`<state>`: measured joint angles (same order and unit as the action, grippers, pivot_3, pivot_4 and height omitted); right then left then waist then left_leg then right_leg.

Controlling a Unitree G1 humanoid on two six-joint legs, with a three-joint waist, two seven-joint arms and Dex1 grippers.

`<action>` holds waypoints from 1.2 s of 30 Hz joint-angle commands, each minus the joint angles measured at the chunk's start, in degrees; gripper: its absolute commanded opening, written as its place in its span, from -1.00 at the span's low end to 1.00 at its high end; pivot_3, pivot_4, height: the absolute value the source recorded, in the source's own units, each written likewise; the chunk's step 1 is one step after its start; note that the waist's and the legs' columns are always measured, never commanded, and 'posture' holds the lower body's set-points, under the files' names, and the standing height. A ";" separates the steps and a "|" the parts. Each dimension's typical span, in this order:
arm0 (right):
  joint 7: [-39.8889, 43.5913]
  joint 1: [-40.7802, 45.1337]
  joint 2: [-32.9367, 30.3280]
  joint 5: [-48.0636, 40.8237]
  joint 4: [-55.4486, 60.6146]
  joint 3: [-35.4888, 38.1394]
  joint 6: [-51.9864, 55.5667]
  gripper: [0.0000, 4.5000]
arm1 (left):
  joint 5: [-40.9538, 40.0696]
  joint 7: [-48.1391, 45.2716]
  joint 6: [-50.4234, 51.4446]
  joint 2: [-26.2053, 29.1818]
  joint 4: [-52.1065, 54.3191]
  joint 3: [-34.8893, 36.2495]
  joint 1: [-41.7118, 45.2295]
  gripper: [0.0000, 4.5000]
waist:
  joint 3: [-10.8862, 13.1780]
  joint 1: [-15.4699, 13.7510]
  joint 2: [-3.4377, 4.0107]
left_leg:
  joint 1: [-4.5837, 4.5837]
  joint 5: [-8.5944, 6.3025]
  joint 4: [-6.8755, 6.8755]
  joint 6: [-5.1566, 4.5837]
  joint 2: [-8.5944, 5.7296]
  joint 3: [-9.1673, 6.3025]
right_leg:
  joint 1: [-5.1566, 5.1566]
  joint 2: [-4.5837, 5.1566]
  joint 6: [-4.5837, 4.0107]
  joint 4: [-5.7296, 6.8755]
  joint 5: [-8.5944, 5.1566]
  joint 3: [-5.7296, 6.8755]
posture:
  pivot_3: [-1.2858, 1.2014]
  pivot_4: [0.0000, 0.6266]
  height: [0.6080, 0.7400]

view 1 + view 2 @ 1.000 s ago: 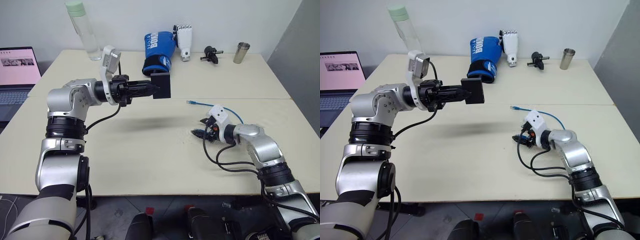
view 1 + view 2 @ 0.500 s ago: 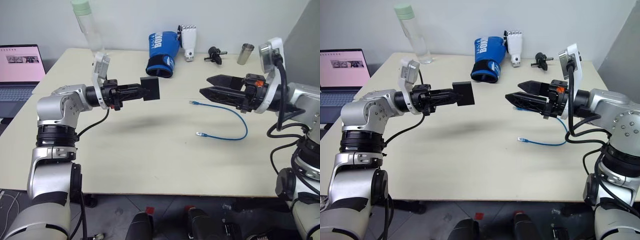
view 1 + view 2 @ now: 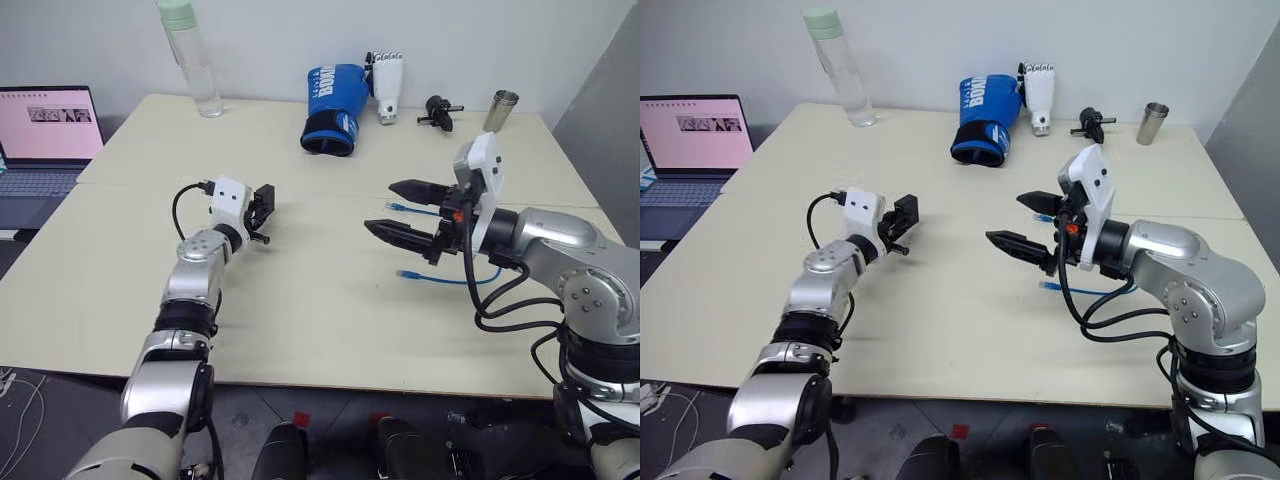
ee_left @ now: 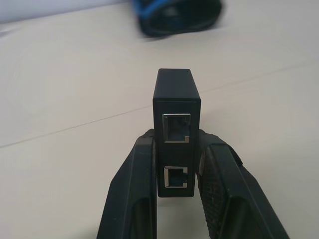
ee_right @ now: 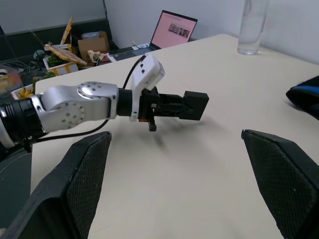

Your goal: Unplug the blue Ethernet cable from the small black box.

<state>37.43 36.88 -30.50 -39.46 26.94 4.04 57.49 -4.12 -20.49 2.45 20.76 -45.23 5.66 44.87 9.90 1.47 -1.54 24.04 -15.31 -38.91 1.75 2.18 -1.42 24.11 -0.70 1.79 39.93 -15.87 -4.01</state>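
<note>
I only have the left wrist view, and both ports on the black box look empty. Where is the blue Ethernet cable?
Observer: The blue Ethernet cable lies loose on the table, near the right hand and well apart from the small black box.
Operator: Is the right hand gripping either plug?
Observer: No. The right hand is open and empty, hanging above the table.

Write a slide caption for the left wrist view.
Left gripper clamps the small black box, both its ports empty, above the table.
</note>
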 commanded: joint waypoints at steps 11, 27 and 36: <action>-0.90 -3.41 -3.90 0.28 -1.14 0.01 0.33 0.97 | 0.80 5.35 -13.41 -2.60 -11.93 1.35 2.49 -0.65 | -0.01 0.02 -0.01 | -0.05 0.01 0.00 -0.01 -0.06 -0.02 | -0.07 0.01 0.00 0.01 0.00 0.03 | 0.03 -0.52 1.00; -4.05 -5.31 -5.29 3.44 -3.48 -0.90 -0.05 1.00 | 0.16 0.92 -12.75 -1.20 -8.12 1.39 -0.77 0.42 | -0.01 0.06 -0.01 | -0.08 0.01 0.01 -0.01 -0.09 -0.02 | -0.08 0.01 0.00 0.02 0.00 0.02 | 0.03 -0.52 1.00; -5.36 -8.33 -7.45 1.02 0.91 3.07 3.11 1.00 | -4.69 -10.38 15.99 7.02 27.42 -0.69 -9.31 0.98 | -0.01 0.21 0.00 | -0.06 0.02 0.04 0.01 -0.03 -0.04 | -0.06 0.01 0.00 0.02 0.00 0.00 | 0.03 -0.52 1.00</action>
<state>32.39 28.79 -36.77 -37.28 24.74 4.13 60.09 -7.00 -27.65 11.40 25.32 -27.40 5.64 36.75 9.88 1.68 -1.54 23.96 -15.29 -38.85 1.76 2.16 -1.46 24.05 -0.70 1.79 39.95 -15.88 -4.01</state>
